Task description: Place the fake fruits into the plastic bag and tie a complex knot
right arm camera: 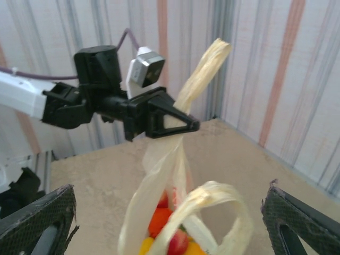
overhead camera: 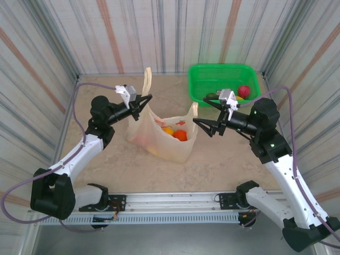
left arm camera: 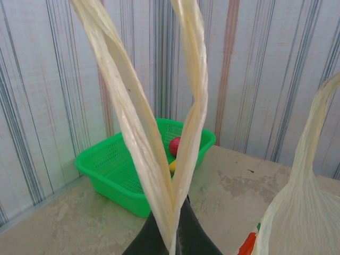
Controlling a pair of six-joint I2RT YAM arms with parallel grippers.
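The plastic bag (overhead camera: 171,142) stands open at mid-table with fake fruits inside: an orange round (overhead camera: 180,135) and a yellow piece (overhead camera: 168,130). My left gripper (overhead camera: 144,101) is shut on the bag's left handle (left arm camera: 159,159), whose loop rises above the black fingers (left arm camera: 202,239). In the right wrist view the left gripper (right arm camera: 180,125) pinches that handle. My right gripper (overhead camera: 201,111) is open. The free right handle loop (right arm camera: 212,196) stands just beyond the tips of its fingers (right arm camera: 37,218), touching neither. Red, orange and yellow fruits (right arm camera: 159,220) show in the bag's mouth.
A green basket (overhead camera: 223,74) sits at the back right, behind my right gripper. It holds a red fruit (overhead camera: 244,91), a dark green piece (overhead camera: 212,96) and a yellow piece (overhead camera: 240,98). Striped walls close in the table's far edge and both sides.
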